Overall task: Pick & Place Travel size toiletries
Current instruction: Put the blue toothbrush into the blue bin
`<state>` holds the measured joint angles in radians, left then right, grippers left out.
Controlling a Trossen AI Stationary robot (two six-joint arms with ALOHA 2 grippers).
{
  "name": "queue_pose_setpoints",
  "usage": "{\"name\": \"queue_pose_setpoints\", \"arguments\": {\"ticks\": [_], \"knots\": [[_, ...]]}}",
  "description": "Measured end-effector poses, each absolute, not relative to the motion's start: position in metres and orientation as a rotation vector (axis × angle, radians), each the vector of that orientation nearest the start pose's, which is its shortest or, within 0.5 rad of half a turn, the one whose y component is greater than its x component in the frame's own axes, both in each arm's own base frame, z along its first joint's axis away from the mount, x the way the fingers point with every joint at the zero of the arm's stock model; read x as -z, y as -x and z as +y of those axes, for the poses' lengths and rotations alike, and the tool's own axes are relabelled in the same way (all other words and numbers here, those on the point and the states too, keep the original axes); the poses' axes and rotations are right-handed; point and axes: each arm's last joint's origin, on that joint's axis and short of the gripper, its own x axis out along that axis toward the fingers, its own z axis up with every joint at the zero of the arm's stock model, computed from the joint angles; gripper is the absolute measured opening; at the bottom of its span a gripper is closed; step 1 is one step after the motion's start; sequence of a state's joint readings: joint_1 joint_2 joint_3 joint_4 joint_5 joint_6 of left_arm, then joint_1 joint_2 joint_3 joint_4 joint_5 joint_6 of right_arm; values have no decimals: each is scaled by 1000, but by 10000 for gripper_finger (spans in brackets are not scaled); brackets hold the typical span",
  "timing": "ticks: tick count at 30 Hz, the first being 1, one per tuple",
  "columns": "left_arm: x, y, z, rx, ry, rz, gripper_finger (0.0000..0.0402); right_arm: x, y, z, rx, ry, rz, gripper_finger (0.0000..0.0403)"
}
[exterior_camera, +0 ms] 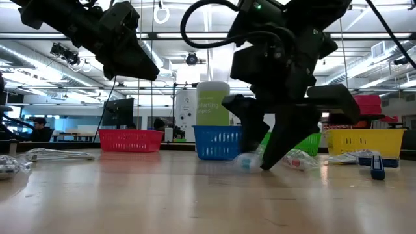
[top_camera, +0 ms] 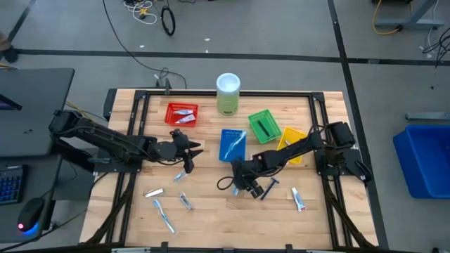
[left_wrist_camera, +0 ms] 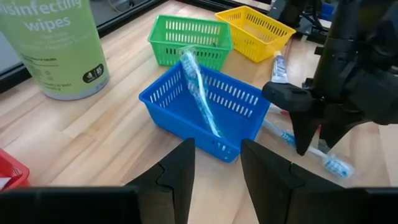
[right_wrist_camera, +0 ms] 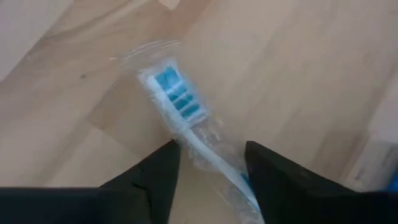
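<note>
In the high view, the right gripper (top_camera: 246, 184) stands low over the table centre, below the blue basket (top_camera: 233, 145). The left gripper (top_camera: 191, 149) hovers left of that basket.

In the low view, the right gripper's fingers (exterior_camera: 276, 151) reach the table at a wrapped toothbrush (exterior_camera: 249, 162), in the middle of the frame.

In the left wrist view, the left gripper's fingers (left_wrist_camera: 177, 177) stand apart and hold nothing; another toothbrush (left_wrist_camera: 199, 93) leans in the blue basket at the centre.

In the right wrist view, the open fingers (right_wrist_camera: 158, 177) straddle the wrapped toothbrush's handle, its blue head at the centre.
</note>
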<state>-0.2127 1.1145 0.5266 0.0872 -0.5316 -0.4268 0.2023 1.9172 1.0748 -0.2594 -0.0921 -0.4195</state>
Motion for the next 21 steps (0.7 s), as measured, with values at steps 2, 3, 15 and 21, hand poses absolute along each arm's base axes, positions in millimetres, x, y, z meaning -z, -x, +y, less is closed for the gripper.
{"name": "queue_pose_setpoints", "arguments": {"ticks": [2,3,15,21], "knots": [[-210,-220,-33,-403,225,394,136,-122,-353,75,-511,422,1035,156],[-210,-220,-33,-403,225,394,136,-122,-353,76,-515,419,1035,142],[-210,-220,-32,-407,223,393,136,-140,-355,78,-497,492,966,13],[-209,-220,-32,-408,222,396,136,-191,-354,83,-415,642,927,18]]}}
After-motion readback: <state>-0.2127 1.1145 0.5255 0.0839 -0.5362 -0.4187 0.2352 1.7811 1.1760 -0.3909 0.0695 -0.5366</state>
